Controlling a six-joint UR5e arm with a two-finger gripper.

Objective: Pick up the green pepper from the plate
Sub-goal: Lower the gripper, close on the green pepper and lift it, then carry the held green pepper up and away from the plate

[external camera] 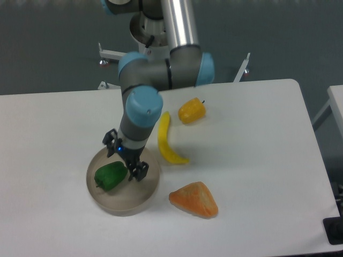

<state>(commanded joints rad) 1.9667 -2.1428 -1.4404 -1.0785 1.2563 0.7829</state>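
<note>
The green pepper is dark green and glossy and lies in the left half of the round beige-grey plate, at the front left of the table. My gripper hangs over the plate, just above and to the right of the pepper. Its fingers are spread apart, one near the plate's back rim and the other right beside the pepper. The jaws are open and hold nothing. Whether a finger touches the pepper cannot be told.
A yellow banana lies just right of the plate, close to the arm. A yellow-orange pepper sits behind it. An orange wedge-shaped piece lies front right of the plate.
</note>
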